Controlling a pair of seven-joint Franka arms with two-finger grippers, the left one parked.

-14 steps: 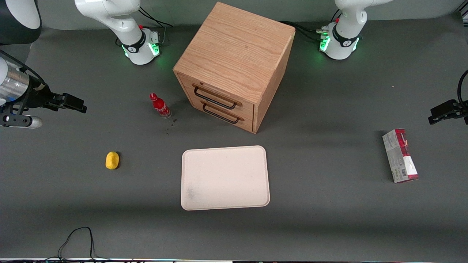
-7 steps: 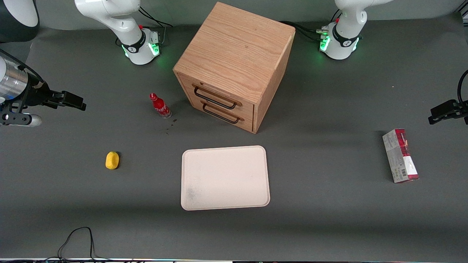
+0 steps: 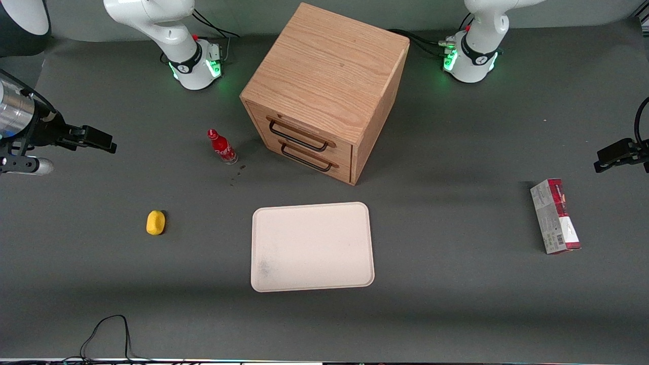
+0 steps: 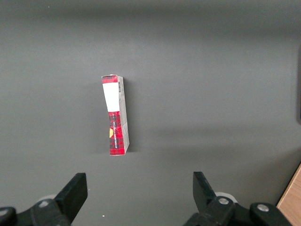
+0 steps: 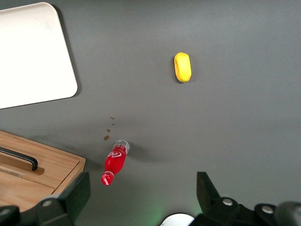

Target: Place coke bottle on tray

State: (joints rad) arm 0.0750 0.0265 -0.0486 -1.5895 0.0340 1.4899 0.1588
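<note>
At the left edge of the front frame, the end effector hangs released over bare desk, holding nothing.

Its fingers are spread wide in the wrist view, ready, I'd judge, for a reach not yet begun. The coke bottle stands untouched at centre left of the front frame, beside the wooden drawer cabinet and well apart from the end effector. The tray lies bare at lower centre, nearer the camera, handy for the drop. A yellow lemon-shaped toy sits at lower left, and a red-and-grey carton toward the parked arm's end, both out of the likely path.
</note>
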